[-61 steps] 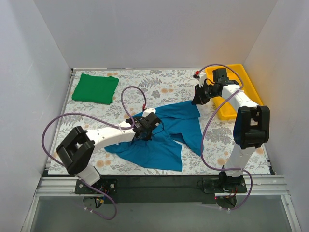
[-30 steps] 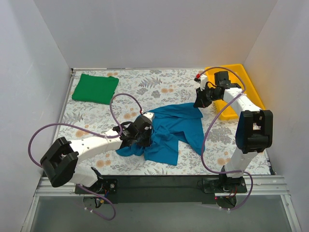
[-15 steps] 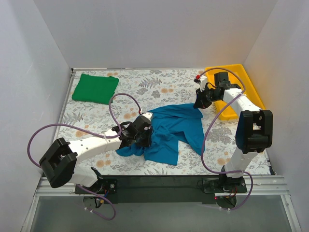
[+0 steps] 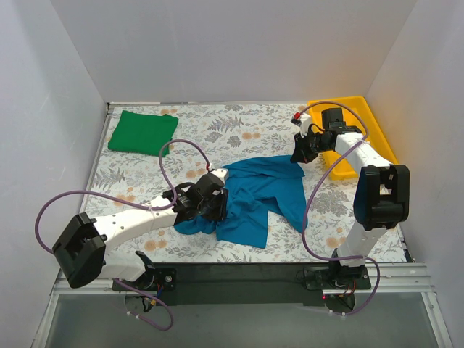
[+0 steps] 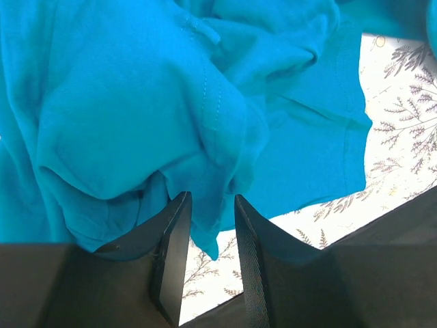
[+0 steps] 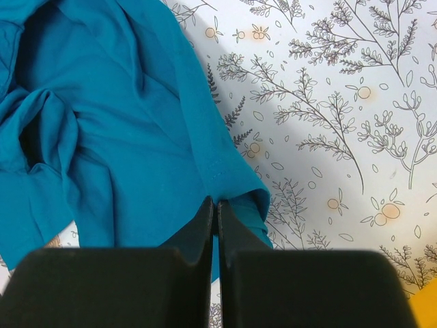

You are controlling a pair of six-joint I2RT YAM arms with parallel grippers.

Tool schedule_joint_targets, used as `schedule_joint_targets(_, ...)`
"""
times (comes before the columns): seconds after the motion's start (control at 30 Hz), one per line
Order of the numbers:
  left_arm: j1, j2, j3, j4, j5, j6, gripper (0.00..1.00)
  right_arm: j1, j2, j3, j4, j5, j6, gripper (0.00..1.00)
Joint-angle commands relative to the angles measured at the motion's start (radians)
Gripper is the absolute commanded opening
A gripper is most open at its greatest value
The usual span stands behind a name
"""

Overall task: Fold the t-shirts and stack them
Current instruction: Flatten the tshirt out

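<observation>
The teal shirt (image 4: 257, 196), light and floppy, lies bunched mid desk (image 4: 254, 130); its hem corners should grip best. The right gripper (image 6: 216, 212) pinches its hem; the left gripper (image 5: 210, 232) stands narrowly parted.

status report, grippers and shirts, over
Left gripper parted, tips in bunched teal shirt. Right gripper shut on its far hem. Green shirt folded, far left corner. Yellow tray right, apart from cloth.

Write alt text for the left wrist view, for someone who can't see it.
A crumpled teal-blue t-shirt fills most of the frame, bunched in folds over the floral table cover. At bottom centre, the left gripper has its two dark fingers slightly apart, with a drooping fold of the shirt between their tips.
</observation>
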Motion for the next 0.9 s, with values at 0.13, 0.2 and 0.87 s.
schedule_joint_targets(0.13,0.004,0.027,0.006,-0.016,0.021,0.023,0.31,-0.006,0.002,0.008,0.018,-0.02,0.0,0.01)
schedule_joint_targets(0.2,0.003,0.042,0.017,-0.03,-0.005,0.024,0.3,-0.006,0.005,0.008,0.017,-0.02,0.0,0.01)
schedule_joint_targets(0.87,-0.016,-0.197,0.162,-0.171,-0.25,0.039,0.0,-0.009,-0.018,0.045,0.006,0.038,-0.008,0.28)
